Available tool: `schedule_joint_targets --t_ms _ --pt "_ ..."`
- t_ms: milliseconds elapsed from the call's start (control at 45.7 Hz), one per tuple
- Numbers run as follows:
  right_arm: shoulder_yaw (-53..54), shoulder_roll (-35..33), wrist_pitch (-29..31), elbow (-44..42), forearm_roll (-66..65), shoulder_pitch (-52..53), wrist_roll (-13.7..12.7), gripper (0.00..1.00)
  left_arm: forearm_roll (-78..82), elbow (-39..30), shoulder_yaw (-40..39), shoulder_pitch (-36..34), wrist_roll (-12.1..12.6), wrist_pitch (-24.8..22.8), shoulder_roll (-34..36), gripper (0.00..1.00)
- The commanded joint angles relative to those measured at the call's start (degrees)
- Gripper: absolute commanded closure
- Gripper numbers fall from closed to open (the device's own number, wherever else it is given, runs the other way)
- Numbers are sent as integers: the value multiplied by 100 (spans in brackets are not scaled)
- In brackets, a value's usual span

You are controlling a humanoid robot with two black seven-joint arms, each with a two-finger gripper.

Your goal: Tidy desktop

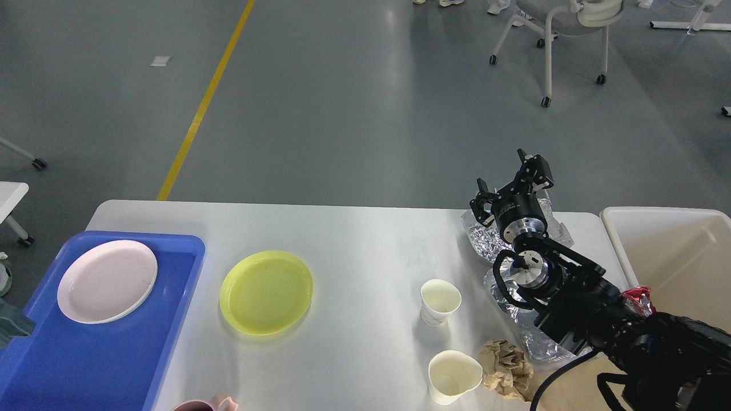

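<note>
Over the far right corner of the white worktop (354, 228)
The right end effector (512, 185) hovers above crumpled foil (482, 234), fingers spread wide and empty; the worktop spreads below and leftward.

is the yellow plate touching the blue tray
Apart. The head view shows a strip of bare white desktop between the yellow plate and the blue tray.

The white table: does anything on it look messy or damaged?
Yes. On the desktop, crumpled foil and a wadded brown paper ball lie near the right side, and the near paper cup has a dented, misshapen rim. The yellow plate sits outside the blue tray.
</note>
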Motion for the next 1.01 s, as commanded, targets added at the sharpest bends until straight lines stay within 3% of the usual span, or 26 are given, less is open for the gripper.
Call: schedule_joint_targets --t_ms 0,263,569,985 --pt "-2 -2 0 0 -10 0 0 0 388 529 -956 1083 19 659 666 98" --pt "-2 -2 0 -9 -1 0 0 0 653 1303 -2486 2973 -25 1407 1089 98" --pt "-2 -2 0 -9 -1 0 0 0 644 1478 -3541 4107 -68 2207 1027 98" --pt "-2 -2 0 -9 -1 0 0 0 644 1514 -4403 5004 -51 2233 816 97"
